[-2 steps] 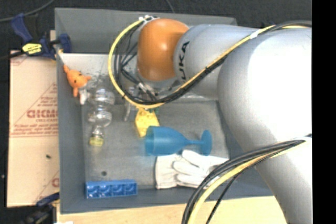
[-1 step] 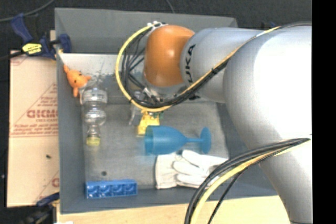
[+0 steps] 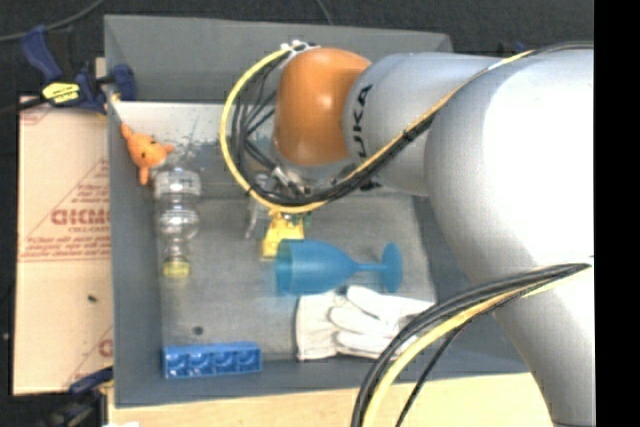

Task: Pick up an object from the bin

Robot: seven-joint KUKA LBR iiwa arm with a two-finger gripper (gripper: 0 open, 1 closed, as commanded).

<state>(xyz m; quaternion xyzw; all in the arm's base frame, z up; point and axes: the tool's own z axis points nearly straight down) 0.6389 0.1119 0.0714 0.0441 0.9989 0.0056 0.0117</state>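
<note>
One small yellow piece (image 3: 283, 237) lies right under the tool (image 3: 268, 225), whose opening I cannot tell; it looks light, hard plastic, best pinched across its narrow sides. Just beside it a smooth blue goblet (image 3: 315, 268) lies tipped, apt to roll; farther off, a limp white glove (image 3: 350, 323)

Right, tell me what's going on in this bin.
The robot arm's claw hangs low over the middle of the grey metal bin, beside a small yellow piece and close to a blue plastic goblet lying on its side. Whether anything is gripped I cannot tell. A clear plastic bottle, an orange toy, a white fabric glove and a blue studded brick lie apart from it.
</note>
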